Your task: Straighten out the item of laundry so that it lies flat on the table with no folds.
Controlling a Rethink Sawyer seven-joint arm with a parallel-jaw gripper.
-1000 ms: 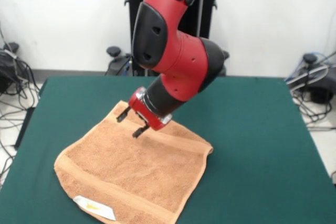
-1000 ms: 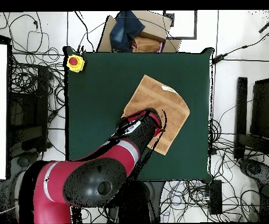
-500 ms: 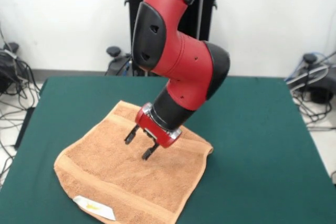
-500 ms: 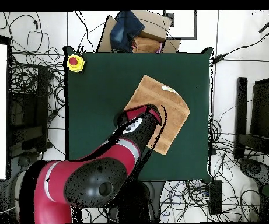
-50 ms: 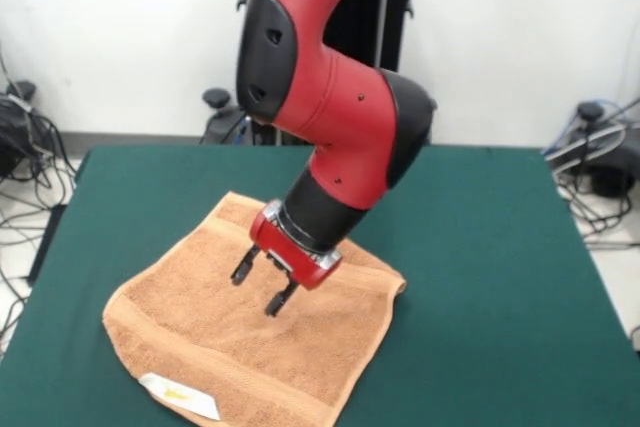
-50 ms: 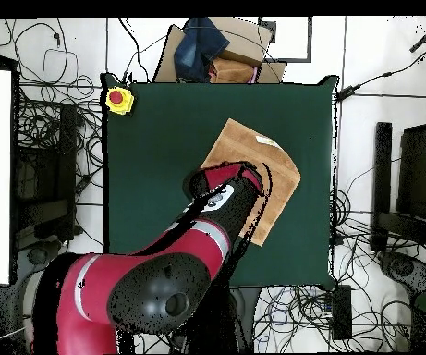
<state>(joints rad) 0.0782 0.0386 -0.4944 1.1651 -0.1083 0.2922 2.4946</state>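
Tool (image 5: 261, 286) released, hovering over towel (image 5: 200, 327) centre. Best lowered gently, then swept toward 7 o'clock across surface (image 5: 480, 247), smoothing without bunching terry.

No readable text, brand, number or sign showing anywhere. Only a small white label with a yellow printed mark (image 5: 180, 396), too small and blurred to read, lying on the near edge of the orange-tan terry hand towel (image 5: 200, 332). Also showing as a pale patch (image 6: 268, 141) on the towel's edge in the overhead view, again unreadable.
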